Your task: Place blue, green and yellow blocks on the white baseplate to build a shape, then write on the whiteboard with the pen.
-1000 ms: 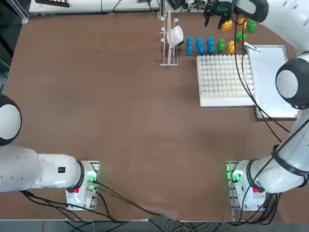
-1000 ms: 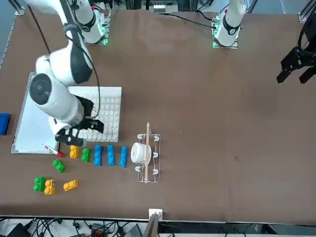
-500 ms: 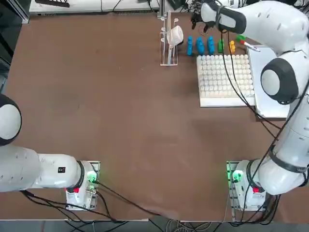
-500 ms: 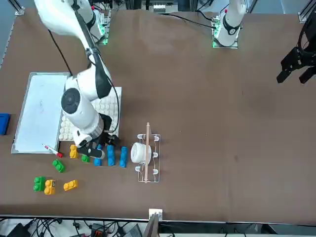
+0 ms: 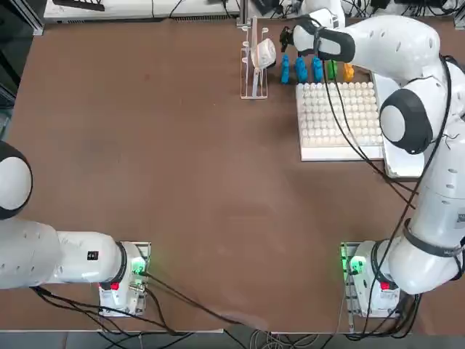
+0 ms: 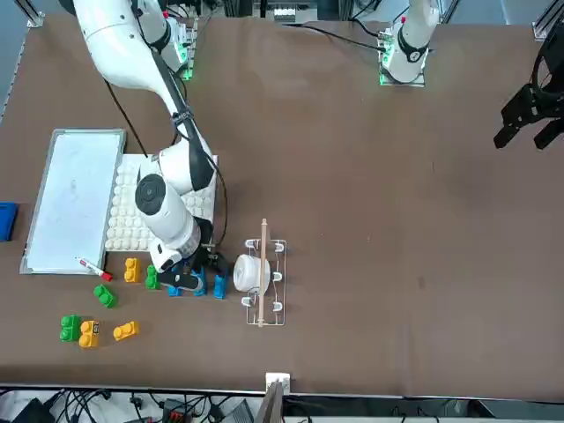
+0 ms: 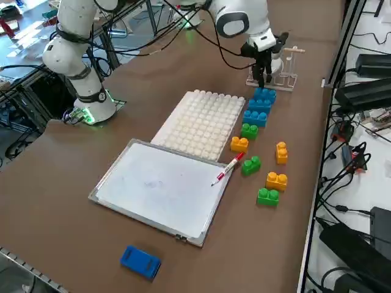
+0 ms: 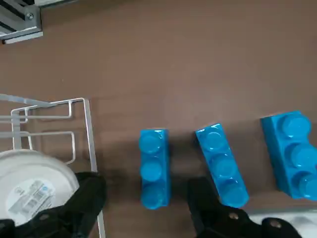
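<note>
wire rack (image 8: 74, 124) w/ white cup (image 8: 34, 186), right hand (image 8: 148, 208) spread

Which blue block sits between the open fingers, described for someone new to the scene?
Find the white baseplate; three blue blocks lie in a row beyond its far edge. The right gripper straddles the end block, nearest the wire rack.
</note>
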